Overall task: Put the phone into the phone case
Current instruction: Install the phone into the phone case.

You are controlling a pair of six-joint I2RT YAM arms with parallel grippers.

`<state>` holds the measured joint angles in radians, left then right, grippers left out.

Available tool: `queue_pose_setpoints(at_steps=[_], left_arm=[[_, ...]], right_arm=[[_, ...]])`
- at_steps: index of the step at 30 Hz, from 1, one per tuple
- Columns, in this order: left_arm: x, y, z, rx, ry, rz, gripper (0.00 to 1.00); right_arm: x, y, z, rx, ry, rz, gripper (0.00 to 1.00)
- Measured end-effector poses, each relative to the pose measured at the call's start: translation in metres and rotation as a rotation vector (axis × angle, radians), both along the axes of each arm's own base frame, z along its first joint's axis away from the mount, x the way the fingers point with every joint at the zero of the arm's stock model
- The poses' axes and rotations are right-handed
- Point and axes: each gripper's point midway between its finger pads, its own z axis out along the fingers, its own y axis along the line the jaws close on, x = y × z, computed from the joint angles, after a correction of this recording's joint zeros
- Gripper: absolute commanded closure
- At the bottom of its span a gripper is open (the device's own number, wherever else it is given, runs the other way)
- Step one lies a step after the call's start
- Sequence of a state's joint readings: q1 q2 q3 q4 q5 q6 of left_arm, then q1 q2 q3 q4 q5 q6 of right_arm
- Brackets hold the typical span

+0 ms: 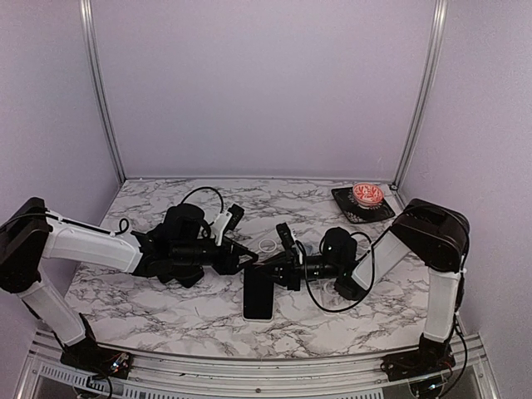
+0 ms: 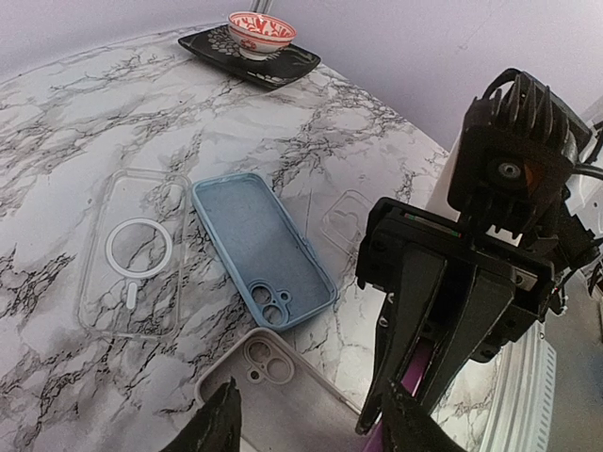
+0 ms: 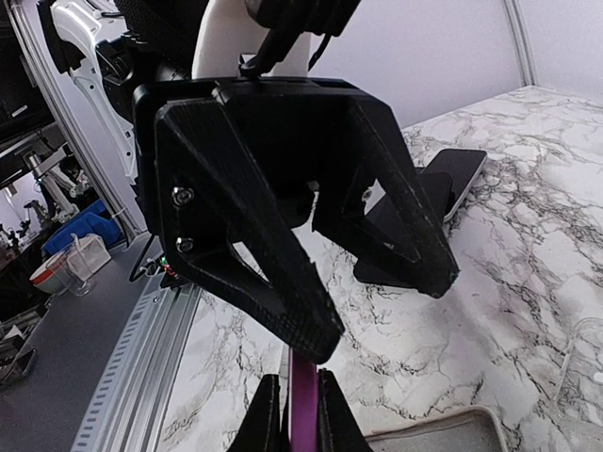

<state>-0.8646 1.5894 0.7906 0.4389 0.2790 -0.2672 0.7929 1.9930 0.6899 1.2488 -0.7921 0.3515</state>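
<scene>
— So, where does the phone (image 1: pixel 258 293) sit?

— Held above the marble desk (image 1: pixel 166 307) by the right end effector, dark screen up, at lower centre of the top view. It is just below the spot where the two arms' tips meet.

— And the cases?

— The left wrist view shows three. There is a clear case with a white ring (image 2: pixel 127 254) at centre left. Just beside it lies a blue case (image 2: pixel 264 250), hollow side up. A beige case (image 2: pixel 283 395) sits at the bottom edge.

— What of the left end effector (image 2: pixel 316 428)?

— Its fingers stand apart, one tip on either side of the beige case in the frame. It grips nothing that I can see.

— And the right end effector (image 3: pixel 300 419)?

— Its fingers are together, clamped on a thin purple piece (image 3: pixel 303 377) seen edge-on. That piece is the phone.

— Anything else?

— A red-and-white bowl (image 2: pixel 261 28) stands on a black tray (image 2: pixel 203 42), at the top of the left wrist view.
</scene>
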Motion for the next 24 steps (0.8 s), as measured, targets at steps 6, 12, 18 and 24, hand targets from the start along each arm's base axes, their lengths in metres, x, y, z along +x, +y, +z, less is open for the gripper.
queue_pose_setpoints(at_steps=[6, 12, 18, 24], left_arm=[[0.005, -0.003, -0.002, 0.001, 0.016, 0.017, 0.54], [0.008, -0.004, -0.006, 0.005, 0.025, 0.031, 0.58], [0.013, -0.008, -0.008, 0.005, 0.016, 0.051, 0.59], [0.006, -0.013, -0.012, 0.034, -0.01, 0.047, 0.62]], right_arm=[[0.004, -0.002, -0.001, 0.023, 0.015, -0.008, 0.98], [0.005, -0.003, -0.001, 0.035, 0.018, -0.008, 0.95], [0.008, -0.003, -0.002, 0.034, 0.018, -0.018, 0.86], [0.018, -0.002, -0.011, -0.003, -0.015, -0.06, 0.8]])
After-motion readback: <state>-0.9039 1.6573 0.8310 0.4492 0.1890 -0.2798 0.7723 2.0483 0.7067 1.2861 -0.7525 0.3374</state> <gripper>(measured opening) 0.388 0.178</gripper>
